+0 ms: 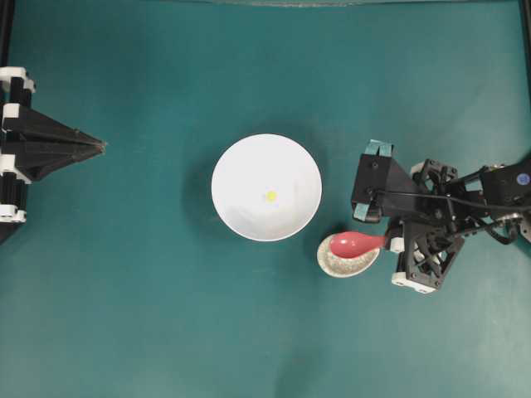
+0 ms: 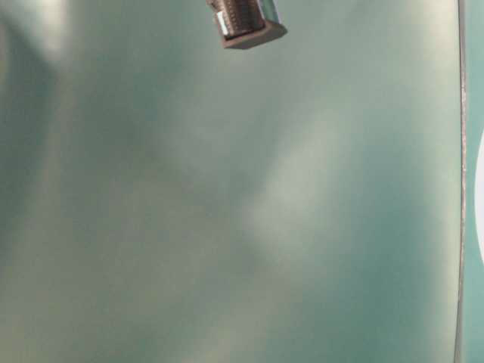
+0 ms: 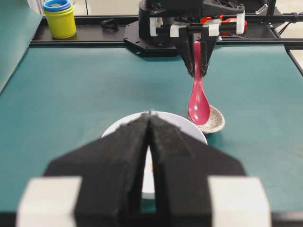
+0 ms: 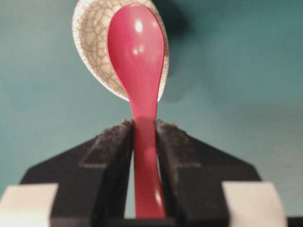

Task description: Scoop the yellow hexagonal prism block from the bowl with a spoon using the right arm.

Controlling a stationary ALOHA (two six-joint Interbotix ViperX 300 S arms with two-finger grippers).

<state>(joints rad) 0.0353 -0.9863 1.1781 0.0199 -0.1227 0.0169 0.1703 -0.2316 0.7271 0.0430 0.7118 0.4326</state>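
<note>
A tiny yellow hexagonal prism block lies near the middle of the large white bowl at the table's centre. The pink-red spoon has its scoop above the small speckled spoon rest, just right of the bowl. My right gripper is shut on the spoon's handle, both pads pressed against it. My left gripper rests at the far left with its tips together, pointing toward the bowl.
Stacked yellow and blue cups and a small black item stand on the black frame at the far side in the left wrist view. The table-level view shows only blurred green surface and a metal part.
</note>
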